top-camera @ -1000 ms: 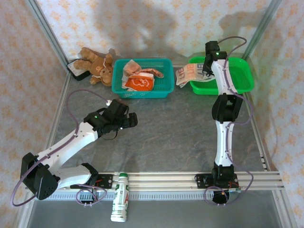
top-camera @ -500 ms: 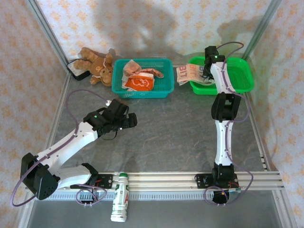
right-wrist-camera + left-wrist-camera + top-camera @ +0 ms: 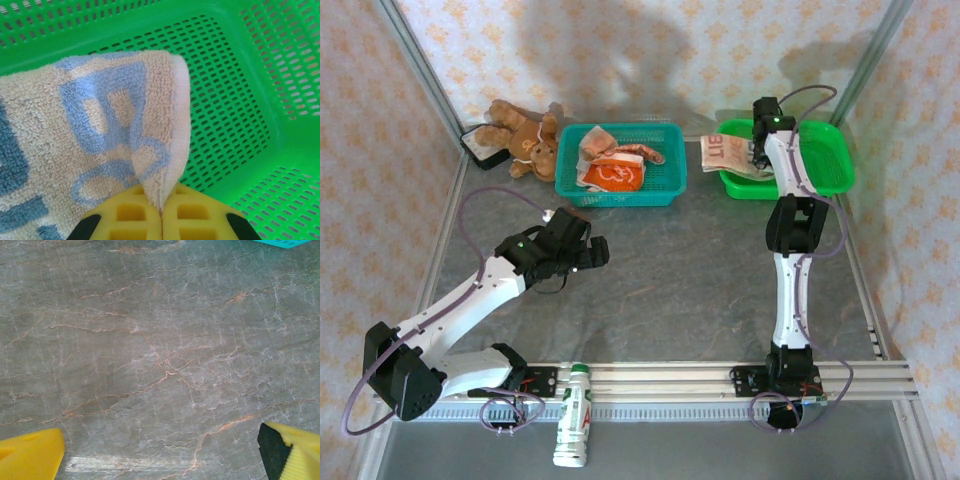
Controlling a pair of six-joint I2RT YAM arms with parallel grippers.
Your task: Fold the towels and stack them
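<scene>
Two pincers: the right pincer [image 3: 161, 207] clamps a corner of the cream lettered towel [image 3: 100, 130] over the green basket [image 3: 235, 100], the cloth apparently overhanging that basket's left rim. The left pincer [image 3: 159, 440] stands wide over bare counter [image 3: 680, 270], well left of the green basket. Other towels [image 3: 612, 170] lie in a teal basket [image 3: 620, 192] just left of it.

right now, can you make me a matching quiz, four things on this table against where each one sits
Things:
1 teddy bear
2 orange towel
3 lettered towel
4 bottle

Places:
A pinched in the right jaws, over the green basket
B lying at the near edge
C inside the teal basket
D far left, beside the teal basket

Pairs: 1-D, 2-C, 3-A, 4-B
</scene>
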